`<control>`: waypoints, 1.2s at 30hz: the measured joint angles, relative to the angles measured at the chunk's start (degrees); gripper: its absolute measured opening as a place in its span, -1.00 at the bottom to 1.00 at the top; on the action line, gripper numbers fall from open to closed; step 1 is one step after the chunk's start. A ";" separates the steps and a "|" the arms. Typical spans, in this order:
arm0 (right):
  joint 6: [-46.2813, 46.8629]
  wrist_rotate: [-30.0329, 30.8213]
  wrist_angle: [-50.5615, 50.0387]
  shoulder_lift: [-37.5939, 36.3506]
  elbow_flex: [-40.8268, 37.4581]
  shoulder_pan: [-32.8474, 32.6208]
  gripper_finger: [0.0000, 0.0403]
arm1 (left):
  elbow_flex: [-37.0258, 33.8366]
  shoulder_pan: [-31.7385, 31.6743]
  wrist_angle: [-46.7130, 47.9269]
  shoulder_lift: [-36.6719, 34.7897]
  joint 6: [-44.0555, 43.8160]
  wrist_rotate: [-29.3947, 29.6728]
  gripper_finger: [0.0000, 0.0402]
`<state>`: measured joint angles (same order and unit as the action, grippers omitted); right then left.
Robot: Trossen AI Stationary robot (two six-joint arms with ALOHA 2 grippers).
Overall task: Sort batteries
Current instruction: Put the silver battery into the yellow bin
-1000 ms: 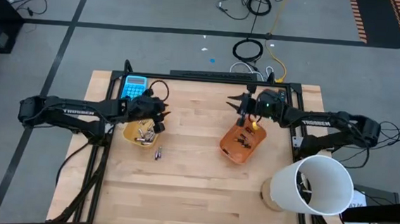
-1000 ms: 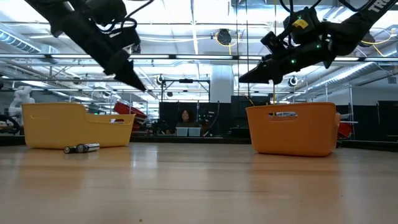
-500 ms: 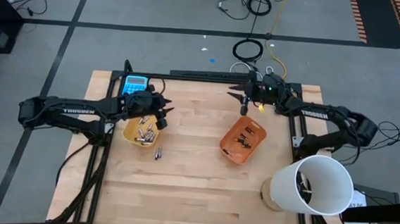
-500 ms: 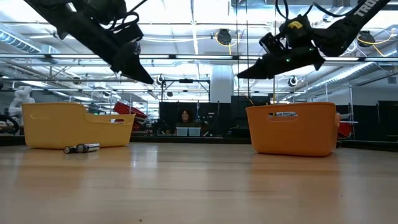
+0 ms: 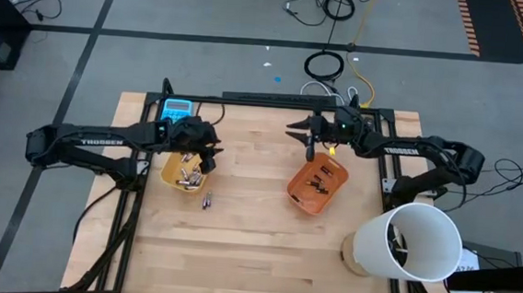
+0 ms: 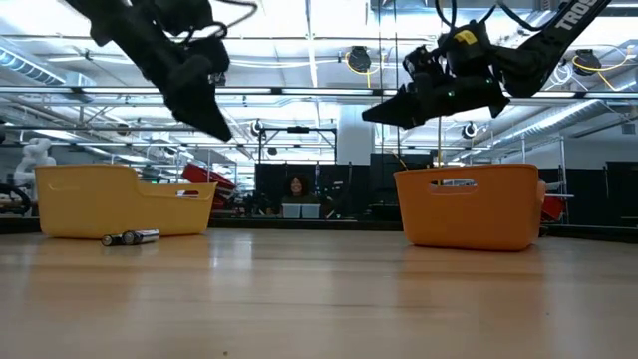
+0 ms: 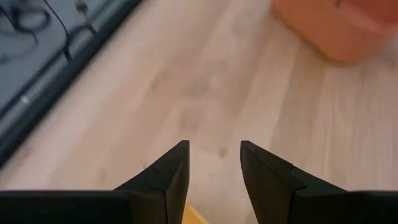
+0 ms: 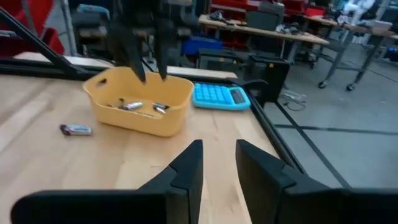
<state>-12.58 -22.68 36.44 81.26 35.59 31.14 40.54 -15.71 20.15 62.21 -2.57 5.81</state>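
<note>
Silvery batteries (image 5: 186, 173) lie in a yellow tray (image 5: 169, 175) at the left. Two more batteries (image 5: 206, 200) lie on the table beside it and show in the low view (image 6: 130, 237). Small dark batteries (image 5: 319, 180) lie in an orange tray (image 5: 316, 202) at the right. My left gripper (image 5: 208, 158) hangs open and empty above the yellow tray's right end (image 7: 214, 146). My right gripper (image 5: 299, 136) is open and empty, in the air beyond the orange tray's far left corner, pointing toward the table's left (image 8: 217, 144).
A blue calculator (image 5: 176, 111) lies at the far left edge, behind the yellow tray. A tall white bucket (image 5: 409, 242) stands on the table's near right part. A dark frame rail (image 5: 274, 99) runs along the far edge. Bare wood lies between the trays and toward the near edge.
My right gripper has drawn back from above the orange tray toward the far edge, then gone toward the table's left, and has tipped more level. It stays open and empty.
</note>
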 joint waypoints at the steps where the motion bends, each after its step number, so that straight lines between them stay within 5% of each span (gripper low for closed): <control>1: 0.26 0.00 0.45 0.02 0.00 -0.51 -0.57 | 0.26 0.16 1.42 0.73 -0.72 -0.43 -0.24; 9: -0.71 3.89 2.90 0.02 -0.79 -4.18 -0.57 | 5.46 7.52 4.91 11.54 -0.41 -2.53 -0.24; 18: -3.46 6.47 2.90 0.02 -2.36 -5.91 -0.57 | 14.68 16.00 21.44 22.48 5.36 -0.72 -0.24; 36: -5.13 6.01 0.57 0.02 -2.36 -7.20 -0.57 | 14.95 26.14 25.31 31.20 16.01 -4.68 -0.24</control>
<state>-17.72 -16.67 37.01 81.28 33.23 23.94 55.49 10.42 45.46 93.41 13.44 1.13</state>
